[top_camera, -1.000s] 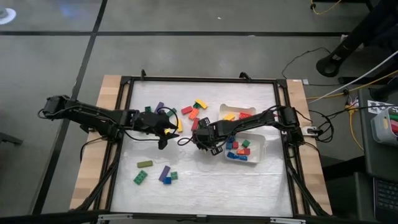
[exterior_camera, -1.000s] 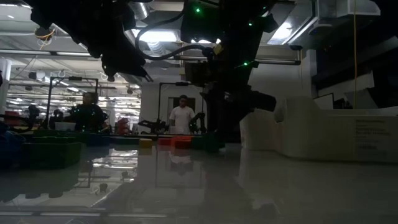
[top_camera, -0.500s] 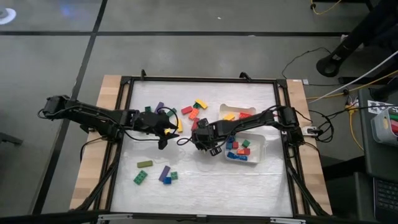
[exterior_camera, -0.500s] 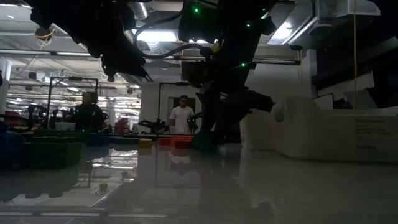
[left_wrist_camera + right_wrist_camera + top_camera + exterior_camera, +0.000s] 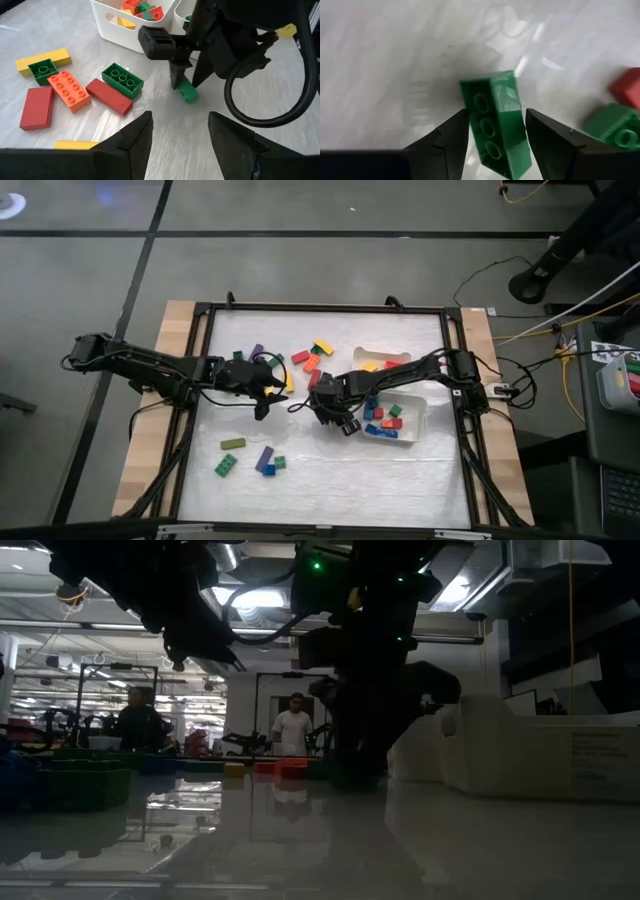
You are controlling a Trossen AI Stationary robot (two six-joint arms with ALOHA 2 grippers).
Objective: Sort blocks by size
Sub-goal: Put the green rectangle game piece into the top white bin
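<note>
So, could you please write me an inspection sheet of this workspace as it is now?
Surface: white table top, lit, no spills seen.
Job's things: blocks lie loose on the table; others sit in two white trays; one green block lies at the right gripper.
Clutter: nothing seen.
Grippers: left gripper open and empty, near the loose blocks; right gripper down over the green block.
Cables: black cable loops at the right arm; wires on the floor.
Surroundings: a person stands far behind.
</note>
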